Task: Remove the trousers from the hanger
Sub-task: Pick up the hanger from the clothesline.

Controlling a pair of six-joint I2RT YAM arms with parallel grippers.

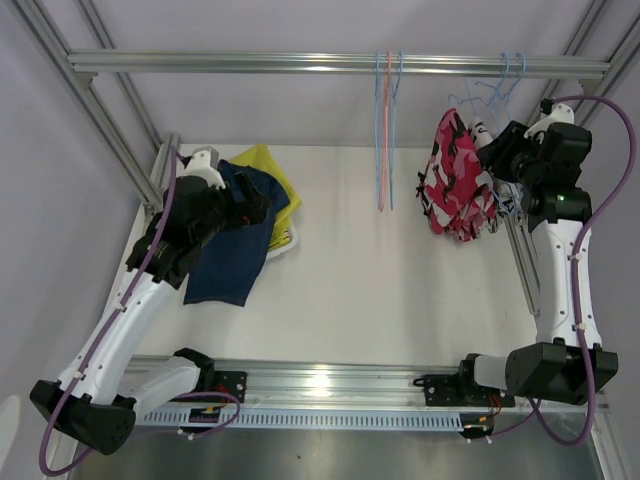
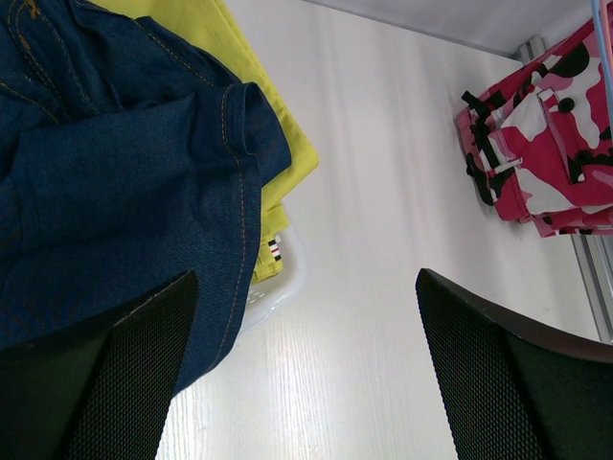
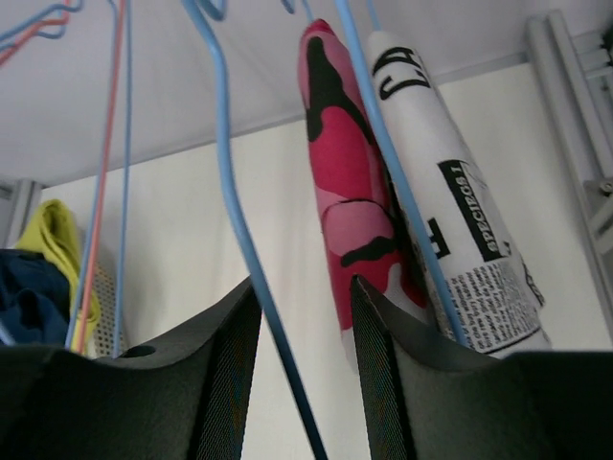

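Trousers in pink-red print (image 1: 455, 180) hang at the right end of the rail (image 1: 250, 62), with the newspaper-print pair (image 3: 460, 220) just beside them. The navy pair (image 2: 124, 172) and the yellow pair (image 2: 259, 115) lie piled on the tabletop (image 1: 380, 290) at the left.

Your right gripper (image 3: 305, 297) is raised at the hangers, its jaws a narrow gap apart and pinching nothing. A blue hanger wire (image 3: 233, 192) crosses that gap. Shift toward the pink-red cloth and bite fabric rather than wire. Then draw the pair down and toward the middle, so the hanger stays hooked.

Your left gripper (image 2: 305, 316) hovers over the pile, spread wide and empty.

Mind the frame post (image 1: 520, 260) close behind the right arm, and the empty hangers (image 1: 385, 130) at mid-rail. Bare tabletop between the arms gives room to lower the pair.
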